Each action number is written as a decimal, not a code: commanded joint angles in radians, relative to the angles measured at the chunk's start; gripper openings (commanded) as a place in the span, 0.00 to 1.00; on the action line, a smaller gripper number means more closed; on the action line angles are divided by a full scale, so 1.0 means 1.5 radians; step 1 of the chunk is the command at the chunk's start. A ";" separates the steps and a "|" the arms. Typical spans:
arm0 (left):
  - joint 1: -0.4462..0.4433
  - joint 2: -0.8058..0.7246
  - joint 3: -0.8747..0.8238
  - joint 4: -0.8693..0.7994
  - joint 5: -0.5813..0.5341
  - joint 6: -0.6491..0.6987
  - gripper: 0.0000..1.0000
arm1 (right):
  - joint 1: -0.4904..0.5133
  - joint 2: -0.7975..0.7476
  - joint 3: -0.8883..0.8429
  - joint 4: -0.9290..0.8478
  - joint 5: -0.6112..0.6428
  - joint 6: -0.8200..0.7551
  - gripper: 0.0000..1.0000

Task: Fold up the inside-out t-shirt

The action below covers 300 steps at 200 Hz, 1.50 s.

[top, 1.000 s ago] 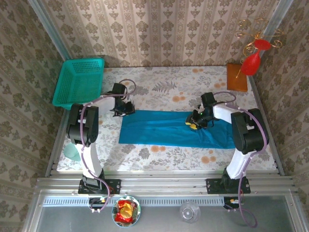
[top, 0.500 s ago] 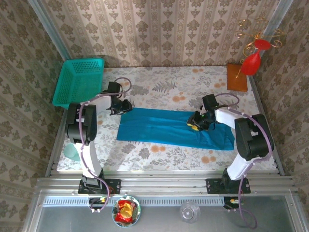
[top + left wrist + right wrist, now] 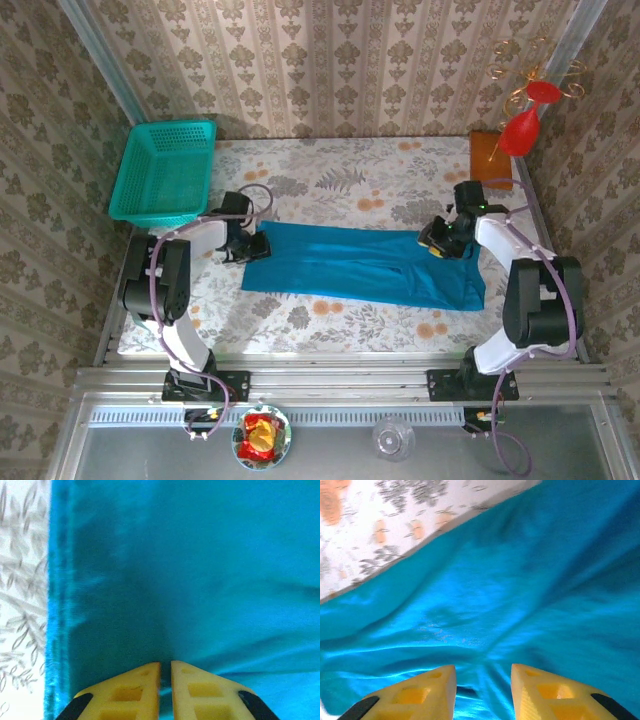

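The inside-out t-shirt (image 3: 350, 262) lies as a long blue-teal strip across the middle of the table. My left gripper (image 3: 255, 245) sits at its far left corner. In the left wrist view the yellow jaws stand almost together at the left gripper (image 3: 165, 666), with a thin pinch of the t-shirt (image 3: 200, 570) in the slit. My right gripper (image 3: 440, 240) hovers above the upper right part of the strip. In the right wrist view the right gripper (image 3: 483, 667) is open, jaws well apart, and creases of the t-shirt (image 3: 485, 595) run in between them.
A teal mesh basket (image 3: 165, 170) stands at the table's back left corner. An orange-brown board (image 3: 490, 160) lies at the back right, with a red ornament (image 3: 522, 125) above it. The flowered tablecloth (image 3: 330, 180) shows behind and in front of the shirt.
The left gripper moved level to the shirt's left corner and its jaws closed. The right gripper lifted and moved right above the shirt towards its right end. The strip lies a little longer and flatter.
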 commanded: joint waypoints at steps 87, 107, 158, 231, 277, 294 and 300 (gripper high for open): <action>0.073 -0.027 -0.071 0.005 -0.015 0.008 0.16 | -0.052 0.025 0.008 -0.120 0.246 -0.197 0.47; 0.079 -0.032 -0.072 0.003 -0.014 0.011 0.16 | -0.052 0.043 0.019 -0.123 0.285 -0.205 0.54; 0.084 -0.027 -0.060 0.001 -0.015 0.012 0.16 | -0.053 0.085 0.027 -0.112 0.238 -0.238 0.63; 0.087 -0.023 -0.045 -0.006 -0.015 0.018 0.17 | -0.053 0.141 0.041 -0.129 0.253 -0.242 0.65; 0.092 -0.019 -0.036 -0.010 -0.013 0.020 0.17 | -0.047 0.165 0.039 -0.130 0.229 -0.242 0.57; 0.091 -0.019 -0.035 -0.010 -0.011 0.020 0.17 | -0.042 0.163 0.040 -0.133 0.224 -0.242 0.49; 0.092 -0.019 -0.035 -0.009 -0.011 0.019 0.17 | -0.042 0.161 0.040 -0.134 0.223 -0.242 0.47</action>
